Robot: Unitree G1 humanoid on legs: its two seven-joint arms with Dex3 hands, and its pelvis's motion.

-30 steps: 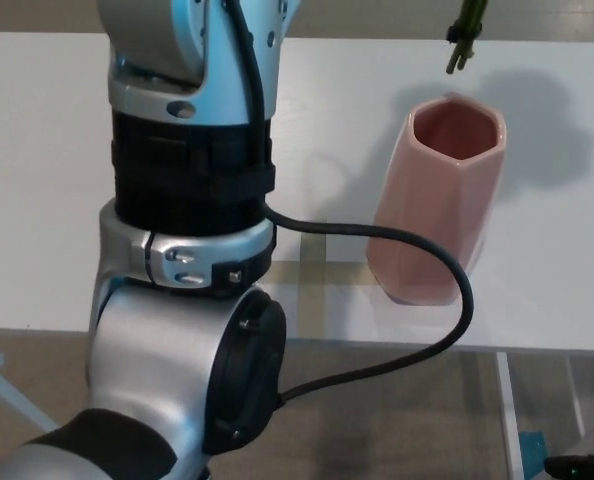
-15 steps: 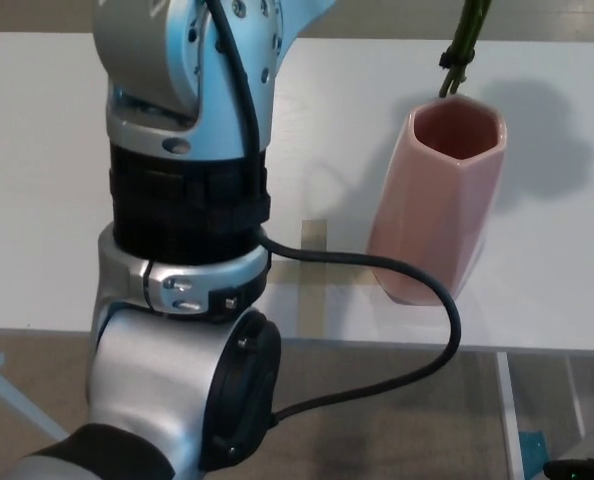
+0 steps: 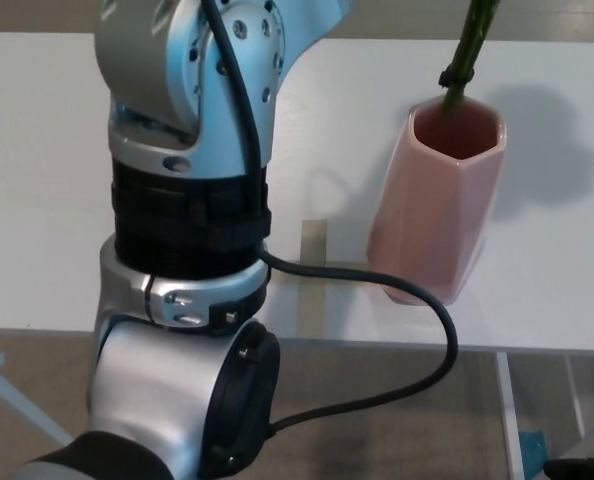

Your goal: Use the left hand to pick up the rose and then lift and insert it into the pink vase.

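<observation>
A plain white tabletop [image 3: 37, 180] fills the frame above a strip of beige floor [image 3: 397, 410], and at upper right the rose's green stem [image 3: 464, 60] dips into the faceted pink ceramic vase [image 3: 439, 205] — the hand holding it is out of frame, its grip unseen.

1 view only, from the head, looking steeply down over the bench [image 3: 57, 150]; the left arm [image 3: 192, 200] fills the near foreground; the vase [image 3: 439, 200] stands close beyond, right of centre.
</observation>
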